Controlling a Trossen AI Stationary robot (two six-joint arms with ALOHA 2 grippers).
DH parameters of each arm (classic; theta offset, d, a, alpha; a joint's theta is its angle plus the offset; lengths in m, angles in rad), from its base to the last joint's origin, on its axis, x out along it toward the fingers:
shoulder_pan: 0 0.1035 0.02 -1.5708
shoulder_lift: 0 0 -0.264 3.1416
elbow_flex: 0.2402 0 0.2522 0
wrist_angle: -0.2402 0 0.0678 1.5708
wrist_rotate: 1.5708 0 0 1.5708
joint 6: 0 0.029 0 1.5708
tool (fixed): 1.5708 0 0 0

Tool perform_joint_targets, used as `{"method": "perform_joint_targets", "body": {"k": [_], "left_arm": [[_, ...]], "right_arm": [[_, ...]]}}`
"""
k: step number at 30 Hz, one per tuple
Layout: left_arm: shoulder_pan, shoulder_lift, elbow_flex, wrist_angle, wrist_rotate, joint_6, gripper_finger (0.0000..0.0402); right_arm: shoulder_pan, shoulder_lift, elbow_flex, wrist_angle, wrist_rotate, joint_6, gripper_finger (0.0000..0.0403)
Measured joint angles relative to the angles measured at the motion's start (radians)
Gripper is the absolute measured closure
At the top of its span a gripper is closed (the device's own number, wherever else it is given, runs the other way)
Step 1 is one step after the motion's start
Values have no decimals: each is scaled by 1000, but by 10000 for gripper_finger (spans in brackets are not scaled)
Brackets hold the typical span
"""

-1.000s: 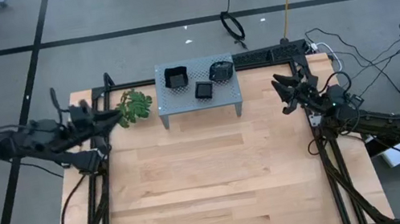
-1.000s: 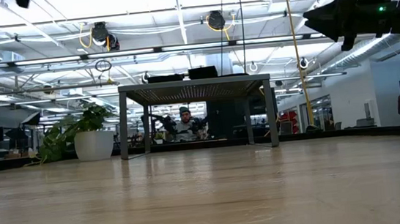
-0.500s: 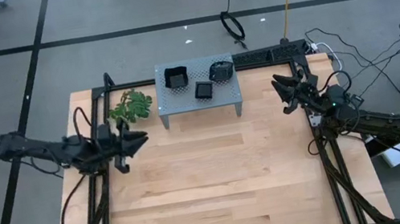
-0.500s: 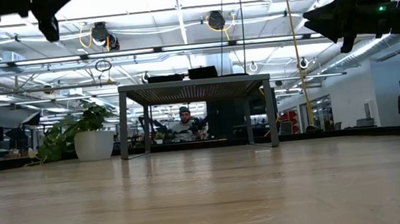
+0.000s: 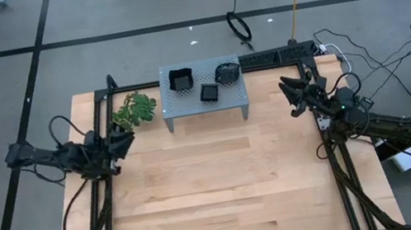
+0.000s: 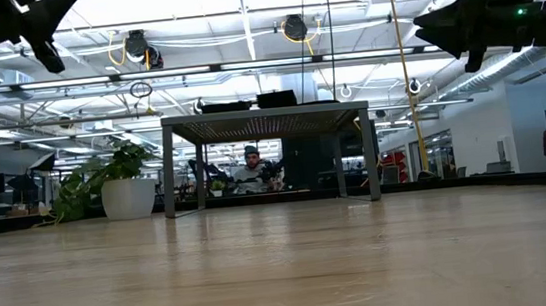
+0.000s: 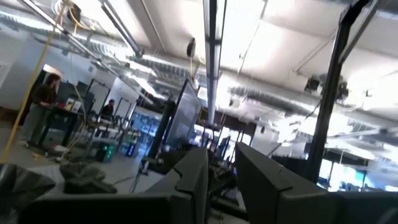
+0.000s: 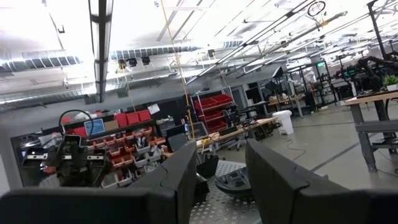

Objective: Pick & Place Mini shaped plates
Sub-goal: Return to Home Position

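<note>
Hovering above the table, my left gripper (image 5: 122, 140) holds nothing, its fingers a narrow slit apart. My right gripper (image 5: 289, 94) hangs half open, equally empty. The mini shaped plates (image 5: 209, 92) sit on the grey stand (image 5: 189, 103) between them. Placing looks finished; only parking remains.

Mini shaped plates (image 5: 208, 92) on the grey stand (image 5: 187, 106) are too small from above for me to count per stack; the low view gives only dark lumps. My right gripper (image 8: 221, 149) part-hides one rounded plate (image 8: 233, 182). The low view's top-left corner cuts off my left gripper (image 6: 45, 29).
</note>
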Motion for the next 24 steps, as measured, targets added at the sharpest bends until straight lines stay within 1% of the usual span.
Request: {"method": "perform_joint_targets", "body": {"k": [4,7,12,15,19,24], "left_arm": [[0,-63,1,-59,-3,4,316],[0,-96,1,-90,-10,41,316],[0,-140,1,-122,-145,62,316],[0,-148,1,-144,-188,75,316],[0,-148,1,-254,-192,67,316],[0,-148,1,-410,-153,-41,316]], "right_arm": [[0,0,0,-1,0,0,277],[0,0,0,-4,0,0,277],[0,0,0,-8,0,0,277],[0,0,0,-8,0,0,277],[0,0,0,-8,0,0,277],[0,0,0,-8,0,0,277]]}}
